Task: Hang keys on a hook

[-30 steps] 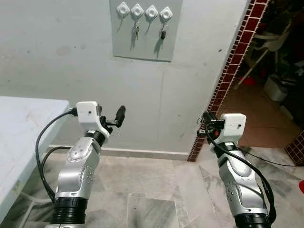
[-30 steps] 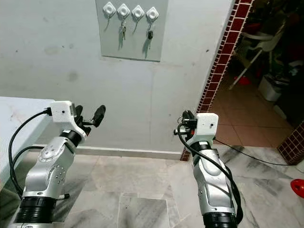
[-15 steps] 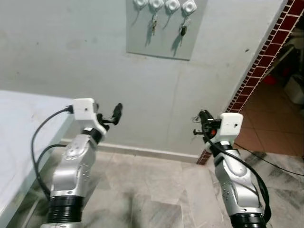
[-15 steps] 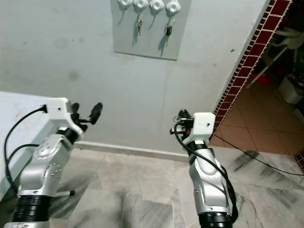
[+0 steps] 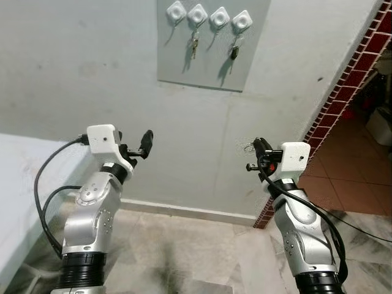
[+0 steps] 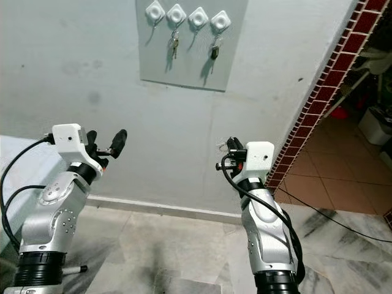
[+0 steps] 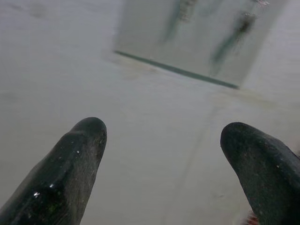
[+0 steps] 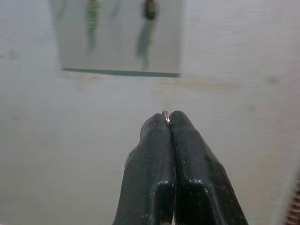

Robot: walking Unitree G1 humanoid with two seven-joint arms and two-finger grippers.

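1. Grey panel on the pale wall ahead of me, up high, between the two arms. It carries four white hooks in a row.

2. Hanging keys: I count one set on the second hook from my left and a darker one on the fourth. The first and third hooks look bare, each casting a slanted shadow on the panel.

3. Right pincer: raised in front of the wall, below the panel and toward its right side. Both black fingers are pressed flat together. At their tips I see a thin curve of metal, the key ring, nipped between them. From the head cameras a faint wire loop shows at the same tips. Any keys hanging from it are too small for me to make out.

4. Left pincer: raised at about the same height, below and left of the panel, well apart from the right one. Its fingers are spread wide with nothing between them, only the wall and the lower edge of the panel beyond.

5. White surface at my far left, beside the left arm, nothing on the visible part.

6. Red-brown tiled edge of a doorway at my right, a terracotta floor behind it.

7. Grey marble floor beneath both arms, meeting the wall at a pale skirting.
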